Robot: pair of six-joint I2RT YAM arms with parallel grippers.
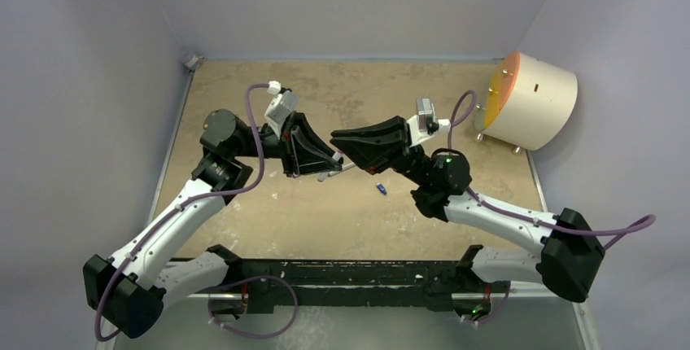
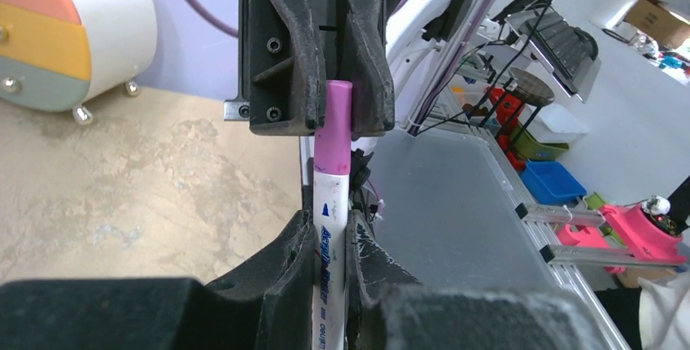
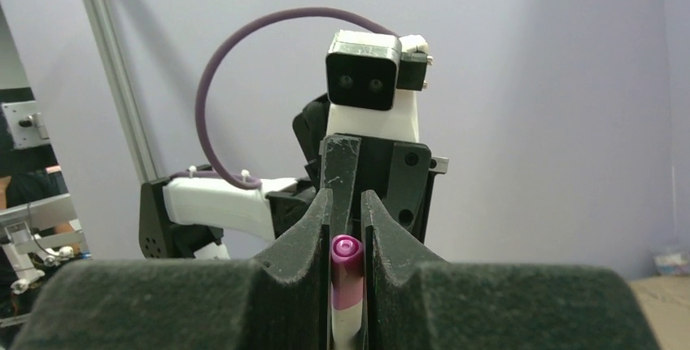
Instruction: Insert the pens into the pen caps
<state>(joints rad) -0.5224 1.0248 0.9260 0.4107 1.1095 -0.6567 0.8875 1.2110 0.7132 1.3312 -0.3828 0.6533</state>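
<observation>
My left gripper [image 2: 331, 246] is shut on the white barrel of a pen [image 2: 329, 216]. A pink cap [image 2: 334, 126] sits on the pen's far end. My right gripper [image 3: 347, 232] is shut on that pink cap [image 3: 346, 254], with the white barrel [image 3: 348, 317] just below it. In the top view the two grippers, left [image 1: 329, 160] and right [image 1: 340, 142], meet tip to tip above the table's middle, and a bit of the pen [image 1: 345, 168] shows between them. A blue cap [image 1: 380, 189] lies on the table just right of them. Another white pen lies partly hidden on the table beneath the grippers. The orange cap is out of view.
A white drum with an orange and yellow face [image 1: 533, 99] lies at the back right edge and also shows in the left wrist view [image 2: 73, 32]. A small grey object [image 1: 192, 60] sits in the back left corner. Walls enclose the tan table [image 1: 325, 220].
</observation>
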